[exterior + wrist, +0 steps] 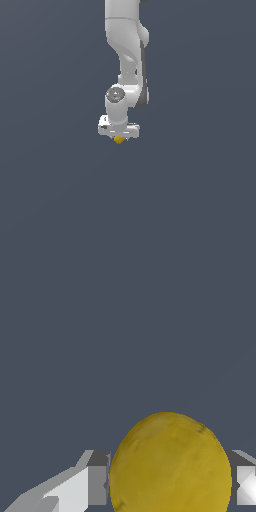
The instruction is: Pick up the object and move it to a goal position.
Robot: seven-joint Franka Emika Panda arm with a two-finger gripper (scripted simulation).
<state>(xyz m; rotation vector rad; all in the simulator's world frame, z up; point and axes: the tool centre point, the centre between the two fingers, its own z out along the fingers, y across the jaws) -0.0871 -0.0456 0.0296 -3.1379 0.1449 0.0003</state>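
The object (119, 140) is a tiny yellow-orange rounded blob peeking out just under the white gripper (119, 138) in the exterior view. In the wrist view the object (170, 463) fills the space between the two fingers (85, 488), which press against both of its sides. The gripper is shut on it. The white arm (127, 50) comes down from the upper edge of the exterior view, and the hand hides the upper part of the object there.
A plain dark grey-blue surface (60, 190) surrounds the arm on all sides. No other objects, containers or edges show in either view.
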